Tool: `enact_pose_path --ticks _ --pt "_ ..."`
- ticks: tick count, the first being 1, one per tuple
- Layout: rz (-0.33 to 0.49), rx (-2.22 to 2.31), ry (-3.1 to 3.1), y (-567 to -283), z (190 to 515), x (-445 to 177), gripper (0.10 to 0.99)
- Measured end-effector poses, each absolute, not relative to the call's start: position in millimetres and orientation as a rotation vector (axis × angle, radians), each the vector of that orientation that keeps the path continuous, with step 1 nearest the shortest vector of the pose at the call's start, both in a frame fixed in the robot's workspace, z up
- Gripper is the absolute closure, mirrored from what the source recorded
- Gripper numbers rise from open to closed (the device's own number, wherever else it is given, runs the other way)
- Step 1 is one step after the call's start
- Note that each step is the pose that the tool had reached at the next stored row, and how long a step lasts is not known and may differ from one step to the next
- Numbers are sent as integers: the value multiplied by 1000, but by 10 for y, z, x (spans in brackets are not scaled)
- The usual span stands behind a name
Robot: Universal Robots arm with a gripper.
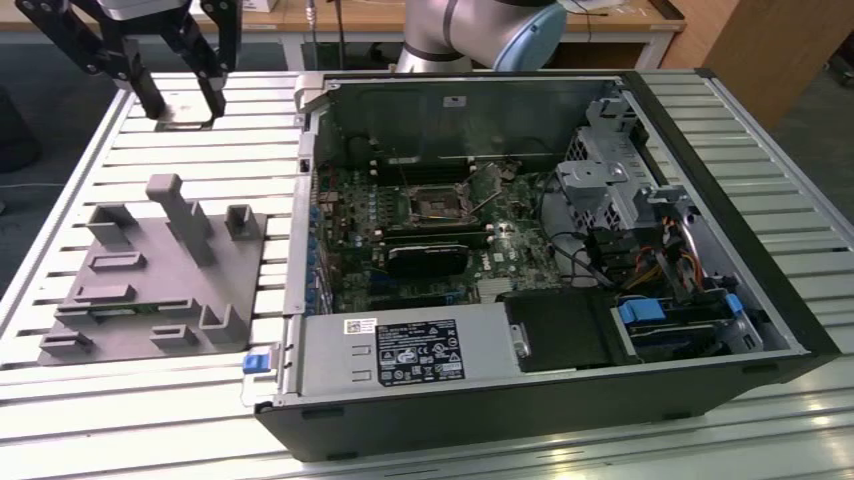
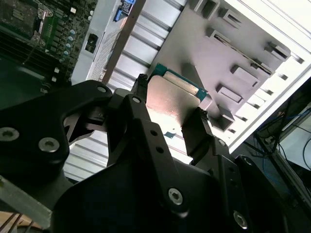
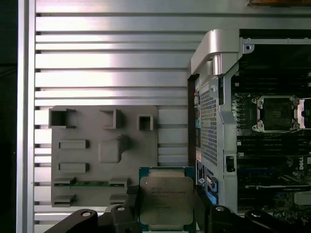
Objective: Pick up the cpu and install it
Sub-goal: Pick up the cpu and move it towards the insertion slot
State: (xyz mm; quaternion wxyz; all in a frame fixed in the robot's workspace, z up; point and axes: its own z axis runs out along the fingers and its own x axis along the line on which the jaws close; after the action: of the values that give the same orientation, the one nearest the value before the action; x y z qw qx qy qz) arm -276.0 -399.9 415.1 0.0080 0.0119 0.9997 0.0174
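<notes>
Clamps the cpu (image 3: 166,199) by two opposite edges in the gripper (image 1: 184,112), black fingers (image 2: 138,111) narrowed onto it, metal lid showing in both wrist views. In the exterior view, hangs above the slatted table (image 1: 80,420) at ten o'clock from the open computer case (image 1: 534,420). Has the grey fixture plate (image 1: 147,270) at six o'clock and the motherboard socket (image 1: 438,203) at four o'clock, well apart.

An open black computer case (image 1: 534,420) lies on its side on the slatted metal worktop (image 1: 147,400), its green motherboard (image 1: 360,210) facing up. Just beside it, at the exterior view's left, sits a grey holder plate (image 1: 134,290) with raised blocks and slots.
</notes>
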Motion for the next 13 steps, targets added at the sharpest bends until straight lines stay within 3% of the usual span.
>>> enact_pose_path --ticks 13 --pt "55 37 3125 -3995 4151 -2508 549"
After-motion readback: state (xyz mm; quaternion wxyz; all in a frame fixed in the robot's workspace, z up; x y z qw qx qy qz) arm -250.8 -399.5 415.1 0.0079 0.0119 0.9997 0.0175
